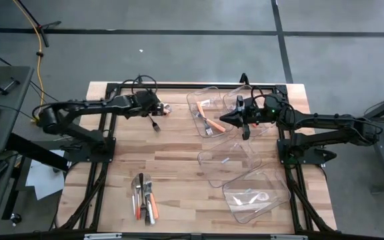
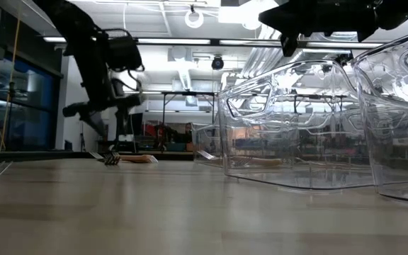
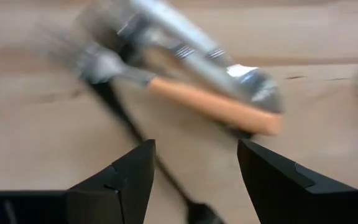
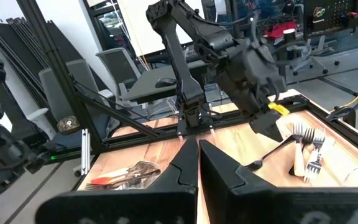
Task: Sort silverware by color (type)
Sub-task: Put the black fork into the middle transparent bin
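The left hand [image 1: 157,109] hovered over the far left part of the pale wooden bench [image 1: 179,167], its dark fingers [image 3: 129,174] partly open and holding nothing. Directly under it lay a few pieces: a dark-handled fork [image 1: 155,124] just at its near side, and, in the left wrist view, an orange-handled fork [image 3: 191,102] lying across a plain silver metal piece [image 3: 191,43]. I judged that this was the start of a pick, with the open fingers set to close on one of these pieces.

The right hand [image 1: 235,119] was shut on nothing and hung above the far clear plastic bins [image 1: 242,100], where an orange-handled fork [image 1: 211,125] already lay in the leftmost bin [image 1: 195,100]. Two more clear bins [image 1: 255,197] stood nearer along the right side. A mixed heap of orange, white and silver-handled silverware [image 1: 145,197] waited unsorted at the near left, so most of the sorting seemed still to come.

The next move probably called for a descent onto a single handle, since the overlapping pieces could come up together or slide. A broad open stretch of bench lay between the left hand and the bins. The bin walls and the waiting right arm were the things to clear on the way across.
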{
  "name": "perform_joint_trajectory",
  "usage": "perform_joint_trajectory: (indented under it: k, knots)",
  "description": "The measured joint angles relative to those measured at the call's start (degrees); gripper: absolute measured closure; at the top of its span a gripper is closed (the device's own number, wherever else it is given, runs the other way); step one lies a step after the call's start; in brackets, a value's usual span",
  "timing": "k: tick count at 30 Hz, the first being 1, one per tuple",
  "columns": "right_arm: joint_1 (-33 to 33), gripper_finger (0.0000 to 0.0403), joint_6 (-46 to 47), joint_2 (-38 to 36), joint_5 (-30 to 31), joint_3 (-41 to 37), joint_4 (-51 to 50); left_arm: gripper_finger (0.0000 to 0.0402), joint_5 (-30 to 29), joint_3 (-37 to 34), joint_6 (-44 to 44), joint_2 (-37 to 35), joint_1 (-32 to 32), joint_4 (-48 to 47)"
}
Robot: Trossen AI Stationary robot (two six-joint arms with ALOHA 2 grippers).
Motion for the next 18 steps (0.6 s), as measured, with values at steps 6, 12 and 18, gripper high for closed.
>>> perform_joint_trajectory:
  k: [6, 12, 18]
  knots:
    - [-0.01, 0.0403, 0.00, 0.00, 0.00, 0.00, -0.68, 0.0186, -0.02, -1.04, -9.62, 3.21, 0.10, -2.37]
    - [0.00, 0.0403, -0.01, 0.00, 0.01, 0.00, -0.88, 0.0186, -0.40, -2.25, -13.67, 5.74, 0.36, 0.39]
    - [0.01, 0.0403, -0.02, 0.00, 0.02, 0.00, -1.23, 0.0187, -0.21, -2.27, -15.49, 9.83, 0.47, 3.23]
